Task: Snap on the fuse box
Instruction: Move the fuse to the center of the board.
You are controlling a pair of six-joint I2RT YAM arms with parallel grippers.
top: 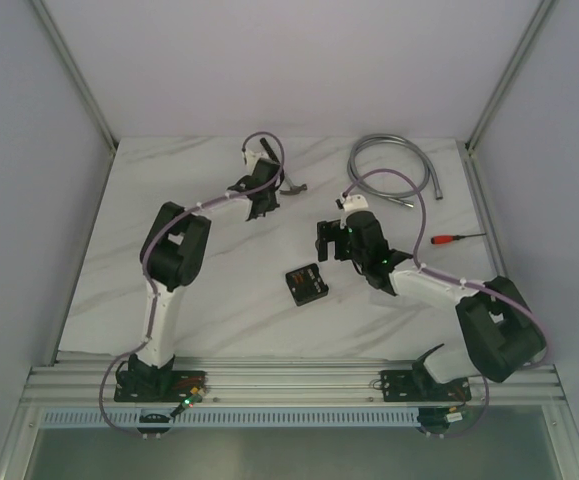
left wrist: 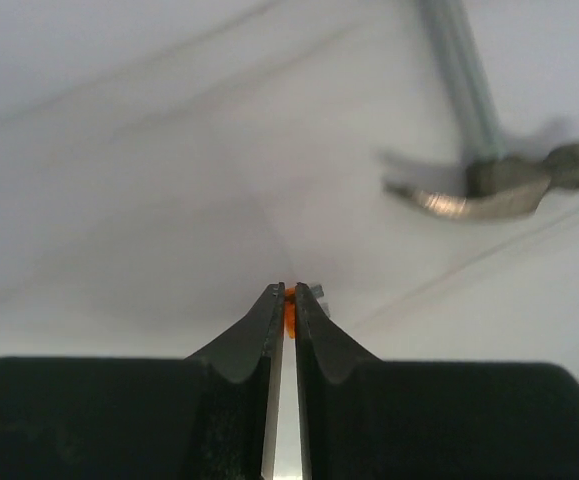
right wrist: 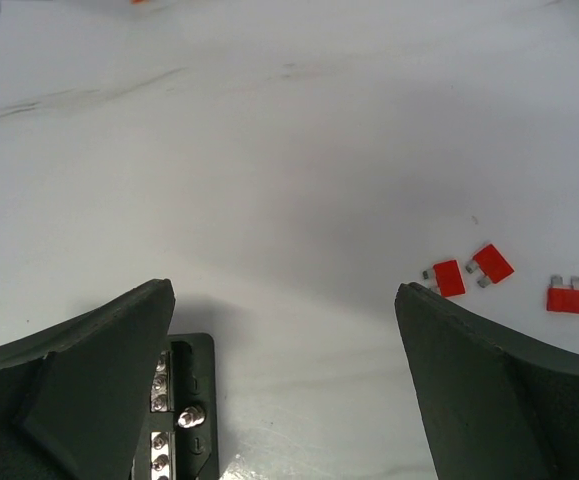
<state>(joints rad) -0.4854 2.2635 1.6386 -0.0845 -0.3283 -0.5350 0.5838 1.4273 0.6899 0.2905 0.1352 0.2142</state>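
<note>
Left gripper jaws closed, pinching a small orange fuse; hammer at 2 o'clock. Right gripper jaws wide open. Fuse box flat on table, slots up, squarish, no clear long axis, turned slightly. Sits at 7 o'clock of right gripper, outside jaws. Red fuses at 3 o'clock.

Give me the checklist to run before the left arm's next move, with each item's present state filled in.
1. Grip: left pincer shut on orange piece: ok.
2. How that piece is turned: cannot tell.
3. The right pincer open and holding nothing: ok.
4. The fuse box uncovered on the table: ok.
5. The hammer apart from the left fingers: ok.
6. Free slot in the box: cannot tell.
</note>
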